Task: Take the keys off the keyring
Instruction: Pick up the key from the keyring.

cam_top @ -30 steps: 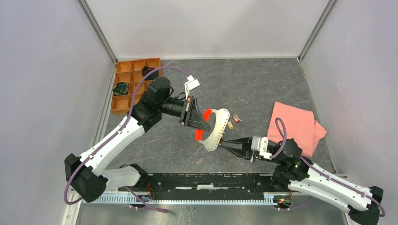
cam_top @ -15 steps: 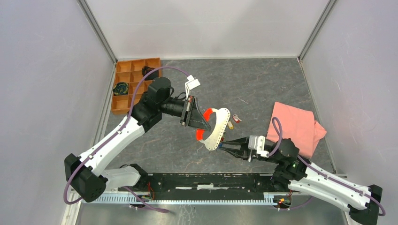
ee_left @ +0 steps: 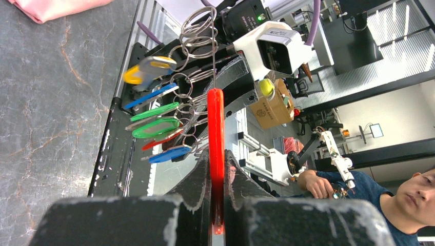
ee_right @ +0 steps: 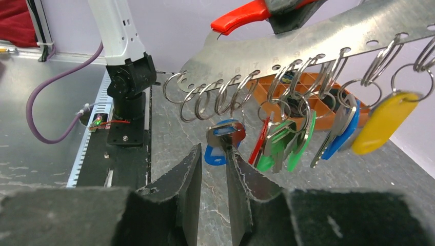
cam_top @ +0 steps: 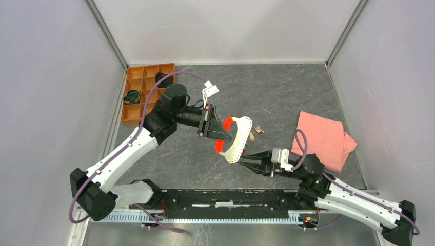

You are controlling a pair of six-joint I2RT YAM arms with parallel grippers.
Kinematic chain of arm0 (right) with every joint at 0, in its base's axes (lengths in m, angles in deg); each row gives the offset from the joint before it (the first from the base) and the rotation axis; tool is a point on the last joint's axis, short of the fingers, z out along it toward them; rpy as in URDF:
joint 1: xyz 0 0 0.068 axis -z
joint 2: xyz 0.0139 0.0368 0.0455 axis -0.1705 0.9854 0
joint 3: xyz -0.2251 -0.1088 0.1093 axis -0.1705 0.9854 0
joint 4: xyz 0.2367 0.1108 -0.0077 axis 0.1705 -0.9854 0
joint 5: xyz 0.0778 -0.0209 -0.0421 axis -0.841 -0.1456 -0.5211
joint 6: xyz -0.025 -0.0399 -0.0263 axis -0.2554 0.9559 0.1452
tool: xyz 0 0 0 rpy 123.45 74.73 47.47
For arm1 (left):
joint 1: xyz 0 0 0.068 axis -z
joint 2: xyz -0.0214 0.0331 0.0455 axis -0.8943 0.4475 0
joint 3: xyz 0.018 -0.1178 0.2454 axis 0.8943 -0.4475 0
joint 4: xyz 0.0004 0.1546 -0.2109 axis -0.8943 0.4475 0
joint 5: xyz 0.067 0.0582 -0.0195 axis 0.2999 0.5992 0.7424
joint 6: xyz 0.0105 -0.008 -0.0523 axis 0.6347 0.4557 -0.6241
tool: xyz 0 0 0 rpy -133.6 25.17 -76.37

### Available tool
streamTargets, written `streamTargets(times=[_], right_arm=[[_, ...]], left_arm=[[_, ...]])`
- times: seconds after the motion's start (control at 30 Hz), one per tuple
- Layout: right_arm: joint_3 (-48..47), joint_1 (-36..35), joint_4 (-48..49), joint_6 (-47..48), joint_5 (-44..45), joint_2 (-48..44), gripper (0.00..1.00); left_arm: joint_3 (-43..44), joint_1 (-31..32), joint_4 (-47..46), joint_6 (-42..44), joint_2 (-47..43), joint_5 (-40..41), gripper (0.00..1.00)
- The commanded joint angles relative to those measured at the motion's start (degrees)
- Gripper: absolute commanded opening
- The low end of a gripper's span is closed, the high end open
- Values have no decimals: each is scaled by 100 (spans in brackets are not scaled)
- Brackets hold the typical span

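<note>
Now right hand (cam_top: 245, 160) nearer keys (ee_right: 279, 141) (left hand (cam_top: 224, 135) grips keyring (ee_left: 216, 128)).

Keys (ee_right: 279, 138) hanging from the keyring (ee_right: 308, 46) block the way past the right tool (ee_right: 214, 154)

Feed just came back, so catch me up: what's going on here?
The left hand is clamped on the red strap of the keyring, a curved, pale, hole-punched metal strip, holding it up off the grey table. Small keys with coloured plastic heads hang from it on wire rings. The right hand has its fingers either side of a blue-headed key; whether it is pinching yet is unclear. A yellow-headed key and a red-headed key lie loose on the table.
</note>
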State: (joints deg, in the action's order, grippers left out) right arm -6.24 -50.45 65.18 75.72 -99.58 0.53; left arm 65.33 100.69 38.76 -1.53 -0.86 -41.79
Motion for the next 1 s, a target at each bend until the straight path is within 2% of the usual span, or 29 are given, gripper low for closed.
streamTargets(times=[0.0,0.33,0.97], right_arm=[[153,-22,749,-244,151,41,29],[305,-29,1015,-345,381,33,29],[384,-62,1392,-458,303,279,28]], left_arm=[[296,48,-266,101,-80,-48,2],[287,85,-265,92,-80,-17,2],[270,147,-356,13,-71,57,2]])
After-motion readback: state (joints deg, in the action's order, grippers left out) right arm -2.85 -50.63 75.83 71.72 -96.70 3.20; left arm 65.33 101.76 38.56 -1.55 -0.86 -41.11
